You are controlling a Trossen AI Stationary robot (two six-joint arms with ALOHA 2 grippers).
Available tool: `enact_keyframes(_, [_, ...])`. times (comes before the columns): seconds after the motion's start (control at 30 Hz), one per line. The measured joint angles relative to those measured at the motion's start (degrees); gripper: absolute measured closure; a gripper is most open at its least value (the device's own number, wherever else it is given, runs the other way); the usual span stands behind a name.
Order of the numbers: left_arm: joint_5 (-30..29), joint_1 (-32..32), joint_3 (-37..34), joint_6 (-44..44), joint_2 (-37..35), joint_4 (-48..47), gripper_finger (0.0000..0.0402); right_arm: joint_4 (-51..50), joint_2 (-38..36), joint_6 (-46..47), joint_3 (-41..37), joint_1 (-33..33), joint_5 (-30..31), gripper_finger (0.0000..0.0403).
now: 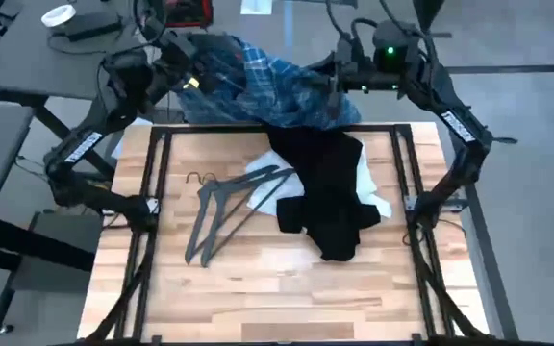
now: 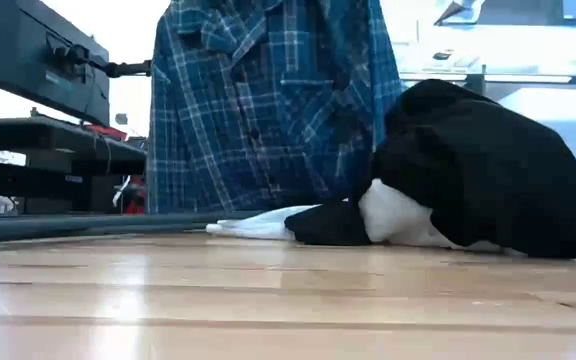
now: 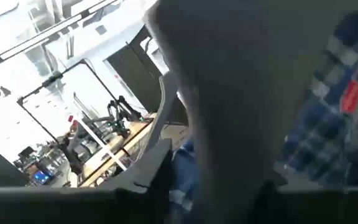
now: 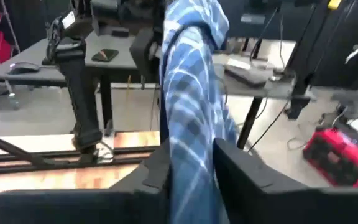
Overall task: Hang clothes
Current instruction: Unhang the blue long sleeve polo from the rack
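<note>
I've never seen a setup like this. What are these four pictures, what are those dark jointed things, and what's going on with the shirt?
The dark jointed things are two robot arms working at a wooden table. Each ends in a two-finger end effector.

One picture looks straight down from above. One looks level across the tabletop. The other two come from small cameras on each arm's wrist, looking past that arm's own fingers.

Both arms hold a blue plaid shirt up at the far edge of the table; from table height it hangs like a curtain. The right end effector has shirt cloth running between its fingers. The left end effector is at the shirt's other side, but its wrist camera is mostly blocked by a grey hanger, so its grip is unclear.

On the table lie a black top, a white top mostly under it, and some dark hangers.
</note>
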Motion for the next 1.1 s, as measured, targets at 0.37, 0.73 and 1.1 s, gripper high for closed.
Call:
enact_keyframes(0.37, [0.3,0.0,0.0,-2.5,-0.8,-0.6,0.0361,0.6,0.7,-1.3,-2.9,-0.8,0.5,0.0272])
enact_keyframes(0.73, [-9.4,0.3,0.0,2.1,-2.5,-9.4,0.0361,-8.3,-2.5,-5.0,-3.1,-4.7,8.7,0.0401])
enact_keyframes(1.1, [-8.7,4.7,0.0,-4.2,-8.2,-19.5,0.0362,-19.0,-13.1,-4.5,-3.1,-16.4,12.5,0.0403])
